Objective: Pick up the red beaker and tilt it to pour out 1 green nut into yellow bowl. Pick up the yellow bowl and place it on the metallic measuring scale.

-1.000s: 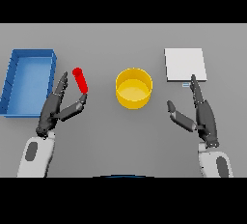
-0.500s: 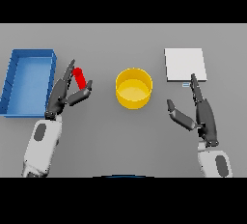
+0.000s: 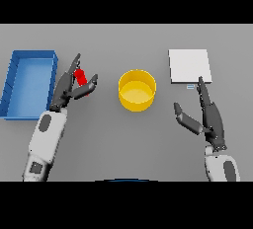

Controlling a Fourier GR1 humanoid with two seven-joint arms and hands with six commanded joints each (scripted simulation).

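Note:
The red beaker (image 3: 80, 78) stands on the grey table left of centre, upright, partly hidden by my left hand (image 3: 69, 86). That hand has its straight fingers on the beaker's left side and its thumb on the right, not closed round it. The yellow bowl (image 3: 137, 90) stands in the middle, and I see no nut in it. The metallic measuring scale (image 3: 189, 65) is a flat pale square at the back right. My right hand (image 3: 207, 115) hovers open at the front right, just below the scale, touching nothing.
A blue bin (image 3: 28, 82) with raised walls stands at the far left, close beside my left hand. Its inside shows nothing.
My left hand has moved forward and up to the red beaker, so fingers and thumb now flank it. The right hand has stayed in place.

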